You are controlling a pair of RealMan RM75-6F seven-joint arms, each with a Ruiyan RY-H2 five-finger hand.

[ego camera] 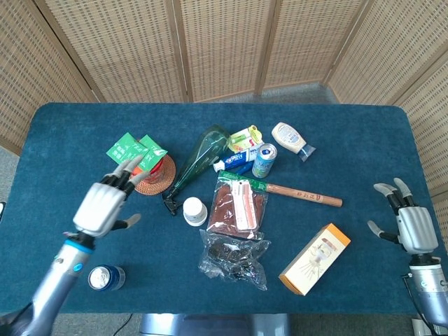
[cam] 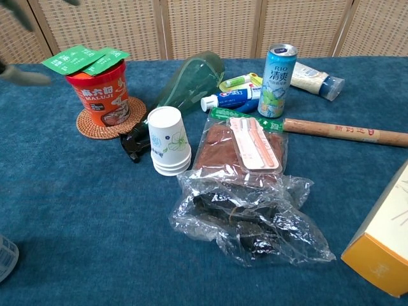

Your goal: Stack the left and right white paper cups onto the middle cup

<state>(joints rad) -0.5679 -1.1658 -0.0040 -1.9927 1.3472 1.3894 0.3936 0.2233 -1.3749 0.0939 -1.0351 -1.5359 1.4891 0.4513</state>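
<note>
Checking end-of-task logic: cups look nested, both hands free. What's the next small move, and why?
Probably just park the left robot hand clear of the table. The paper cups stand nested in one upside-down stack, several rims showing; the right robot hand is open at the edge, holding nothing.

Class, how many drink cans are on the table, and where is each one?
2. One tall blue can stands upright beside the toothpaste tube, behind the wooden handle. A second can stands at the near edge, close to the left arm. Others may be hidden.
</note>
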